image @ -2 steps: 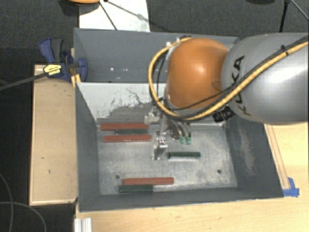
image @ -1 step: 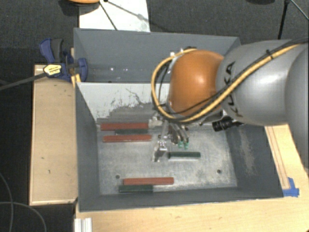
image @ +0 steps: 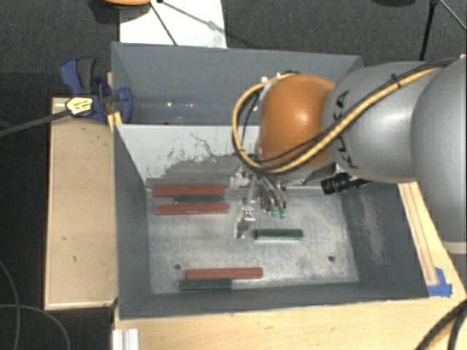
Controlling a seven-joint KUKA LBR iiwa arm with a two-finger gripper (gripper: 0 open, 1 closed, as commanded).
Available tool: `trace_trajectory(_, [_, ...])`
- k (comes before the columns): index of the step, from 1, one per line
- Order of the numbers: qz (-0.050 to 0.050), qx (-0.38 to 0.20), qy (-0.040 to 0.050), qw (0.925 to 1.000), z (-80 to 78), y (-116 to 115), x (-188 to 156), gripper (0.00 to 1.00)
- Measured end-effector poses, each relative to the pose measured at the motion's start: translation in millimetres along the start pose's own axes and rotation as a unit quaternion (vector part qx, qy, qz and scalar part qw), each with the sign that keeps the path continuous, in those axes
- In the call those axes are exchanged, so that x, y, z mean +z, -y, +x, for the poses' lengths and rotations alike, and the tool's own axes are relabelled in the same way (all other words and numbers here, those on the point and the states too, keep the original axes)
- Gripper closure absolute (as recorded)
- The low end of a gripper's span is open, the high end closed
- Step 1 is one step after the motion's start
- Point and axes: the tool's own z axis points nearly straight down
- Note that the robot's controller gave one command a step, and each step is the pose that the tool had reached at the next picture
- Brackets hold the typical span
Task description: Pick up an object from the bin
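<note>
1. Camera view, nearest first: a dark green bar [image: 206, 285] lies flat against the near wall of the bin [image: 314, 261], with a red-brown bar [image: 223, 273] just beyond it, parallel and apparently touching it. A grab there could catch both, or jam against the wall.
2. The gripper [image: 246, 223] hangs low over the middle of the floor, under the orange wrist cover. It is just beside the left end of a second dark green bar [image: 278, 233], the thing closest to it. I cannot tell whether the gripper is open or closed, and nothing is visibly held.
3. The main risk is that the tool looks set off to the left of that bar's end rather than astride it. Closing from here might catch only the tip, or nudge the bar away to the right.
4. The bar is thin and lies flat on metal. A shallow descent would likely slip over it, and a deep one would scrape the floor.
5. Far left, two more red-brown bars [image: 191, 208] lie side by side, their right ends close beside the tool, and could interfere.
</note>
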Motion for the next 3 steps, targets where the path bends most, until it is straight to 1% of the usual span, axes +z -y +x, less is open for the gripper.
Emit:
trace_trajectory(1, [-0.001,-0.033,0.0044,0.9994,-9.3,1.5,40.1,0.0])
trace_trajectory(2, [-0.001,-0.054,0.0005,0.9985,-0.3,48.2,50.5,0.0])
trace_trajectory(3, [0.001,-0.021,0.0014,0.9998,8.5,82.9,49.9,0.0])
